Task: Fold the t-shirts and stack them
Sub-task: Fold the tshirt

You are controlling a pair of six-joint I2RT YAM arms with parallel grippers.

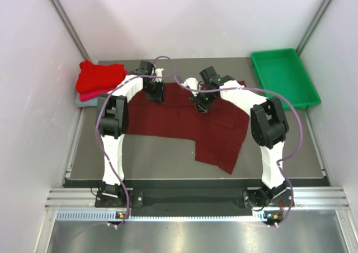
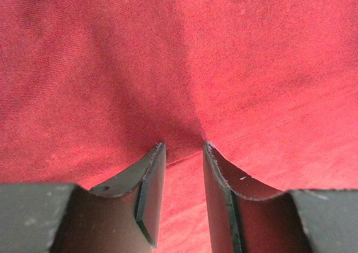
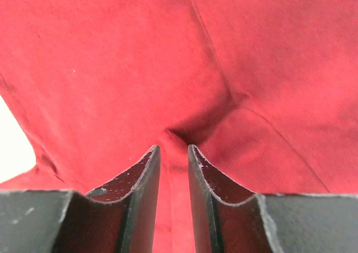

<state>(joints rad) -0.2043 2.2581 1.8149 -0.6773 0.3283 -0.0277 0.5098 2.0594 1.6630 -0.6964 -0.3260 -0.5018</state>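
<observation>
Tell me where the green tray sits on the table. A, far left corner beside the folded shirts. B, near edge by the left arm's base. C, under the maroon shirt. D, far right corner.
D: the green tray sits in the far right corner of the table, apart from the maroon shirt; the folded shirts are far left.

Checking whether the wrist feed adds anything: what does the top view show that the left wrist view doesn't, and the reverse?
Top only: the whole maroon shirt spread on the table, a folded stack topped by a red shirt at far left, a green tray at far right, the left arm and right arm. Left wrist only: the left jaws up close, apart, with cloth lying unpinched beneath their tips. Both: the maroon shirt at the left jaws.
</observation>
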